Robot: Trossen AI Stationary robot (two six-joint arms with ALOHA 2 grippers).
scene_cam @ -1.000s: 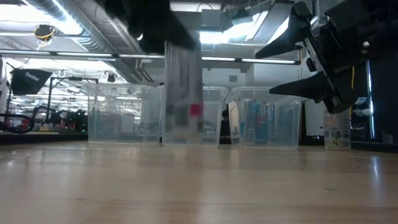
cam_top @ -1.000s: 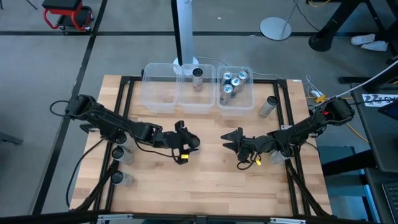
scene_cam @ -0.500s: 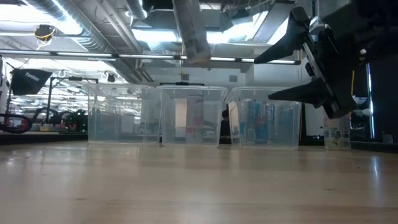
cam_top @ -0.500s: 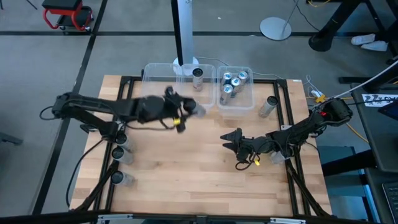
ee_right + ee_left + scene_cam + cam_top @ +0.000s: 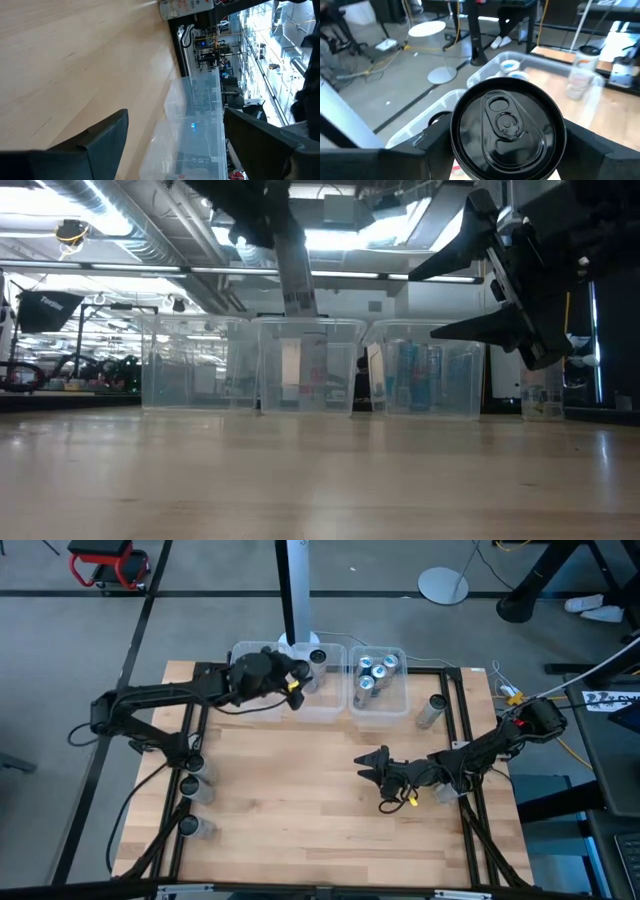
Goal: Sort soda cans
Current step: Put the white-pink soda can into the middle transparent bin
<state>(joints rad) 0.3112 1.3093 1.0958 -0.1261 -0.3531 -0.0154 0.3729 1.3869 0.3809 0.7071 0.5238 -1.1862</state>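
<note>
Worktop (image 5: 300,800): three clear bins (image 5: 318,700) lined along far edge. Left gripper (image 5: 297,683) positioned above middle bin, fingers (image 5: 427,137) pinching a dark-topped can (image 5: 507,126), held upright. Right gripper (image 5: 375,762) hung over mid-worktop, fingers (image 5: 107,132) spread, nothing held. Teal-topped cans (image 5: 372,673) seen in right bin.

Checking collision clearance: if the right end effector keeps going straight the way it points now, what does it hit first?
Nothing nearby: the right end effector, open and empty, points across bare table toward the left side. The path looks free as far as the high view shows; its height is unclear.
</note>
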